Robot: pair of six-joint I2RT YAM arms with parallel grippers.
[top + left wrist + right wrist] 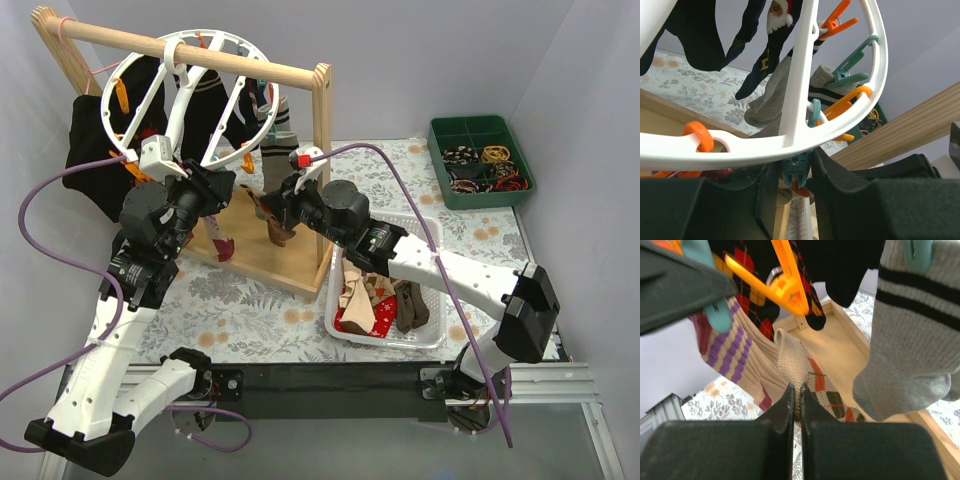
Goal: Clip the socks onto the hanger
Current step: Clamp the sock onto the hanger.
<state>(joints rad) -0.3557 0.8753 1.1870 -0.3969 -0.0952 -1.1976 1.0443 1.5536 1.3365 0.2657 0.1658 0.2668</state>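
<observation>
The white ring hanger [190, 100] hangs tilted from the wooden rail, with dark and striped socks clipped to it. Under its rim [790, 145] my left gripper [796, 172] is shut on a teal clothespin [797, 167]; in the top view that gripper [215, 185] sits just below the ring. My right gripper [796, 390] is shut on the cuff of a tan diamond-patterned sock [795, 357], held up beside the left one [275, 205]. A tan sock with purple stripes [735, 350] and a grey striped sock [910, 340] dangle close by. More socks [385, 300] lie in the white basket.
The wooden rail stand [322, 150] and its base board [255, 255] stand under both grippers. A black garment [95, 160] hangs at the left. The white basket [435, 340] is at the right front, a green tray of small items [480, 160] at the back right.
</observation>
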